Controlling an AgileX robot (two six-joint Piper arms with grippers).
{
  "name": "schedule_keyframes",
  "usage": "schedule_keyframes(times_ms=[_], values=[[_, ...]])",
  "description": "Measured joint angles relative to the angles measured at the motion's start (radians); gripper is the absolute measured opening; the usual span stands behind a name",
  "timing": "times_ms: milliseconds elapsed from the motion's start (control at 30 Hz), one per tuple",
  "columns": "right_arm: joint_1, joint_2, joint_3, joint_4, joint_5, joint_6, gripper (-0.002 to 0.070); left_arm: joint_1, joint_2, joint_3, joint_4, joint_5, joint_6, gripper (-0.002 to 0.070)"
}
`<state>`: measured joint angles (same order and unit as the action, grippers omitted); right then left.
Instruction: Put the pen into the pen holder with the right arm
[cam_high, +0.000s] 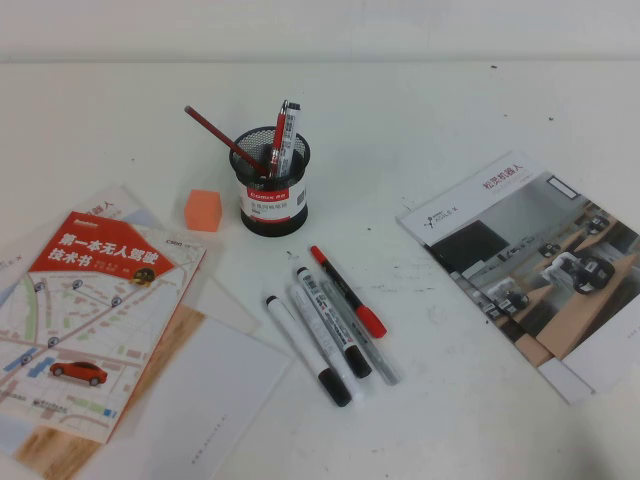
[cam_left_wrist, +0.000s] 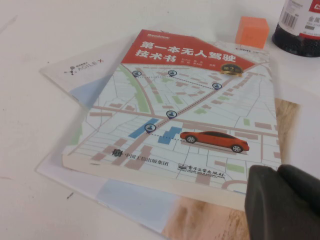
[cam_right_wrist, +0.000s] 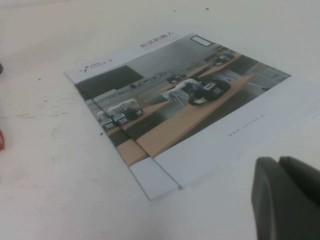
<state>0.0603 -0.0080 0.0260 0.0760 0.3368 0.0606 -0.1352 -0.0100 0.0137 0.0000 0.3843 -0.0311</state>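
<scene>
1. The right gripper (cam_right_wrist: 287, 197) shows only in its own wrist view, as a dark bulk with a thin seam down it: the jaws look closed and hold nothing. It hovers short of the brochure (cam_high: 535, 265) on the robot's right side of the bench (cam_high: 450, 120) and does not appear in the high view.
2. The left gripper (cam_left_wrist: 282, 202) shows the same way in the left wrist view, jaws together and empty, short of the book with the red car cover (cam_high: 85, 320). It looks parked; the risk from it is small as long as it stays clear.
3. The pen (cam_high: 347, 291) lies flat on the bench, between the brochure and the book, red cap toward the robot. It lies just beside a white marker (cam_high: 332, 321) and a grey marker (cam_high: 355, 340), with another white marker (cam_high: 307, 349) a little farther left. Jaws coming down off-centre may pinch two barrels together, or nudge the pen so it rolls.
4. Gripping the cap end could leave the long barrel hanging and swinging, which makes the drop harder to aim.
5. Farther back stands the pen holder (cam_high: 274, 205), a small mesh cup. It already contains a red pencil (cam_high: 226, 143) and other pens leaning outward. The pen's tip may catch on these or on the rim, and a sideways push could tip the light cup.
6. The orange cube (cam_high: 202, 210) beside the cup sits off the likely path, so I judge it harmless.
</scene>
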Motion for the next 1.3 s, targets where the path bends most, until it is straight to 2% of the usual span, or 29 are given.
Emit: schedule_keyframes(times_ms=[933,1300], values=[[0.000,0.000,0.000,0.000,0.000,0.000,-0.0020,0.000,0.000,0.000,0.000,0.000,0.000,-0.0001],[0.000,0.000,0.000,0.056,0.000,0.000,-0.0020,0.000,0.000,0.000,0.000,0.000,0.000,-0.0001]])
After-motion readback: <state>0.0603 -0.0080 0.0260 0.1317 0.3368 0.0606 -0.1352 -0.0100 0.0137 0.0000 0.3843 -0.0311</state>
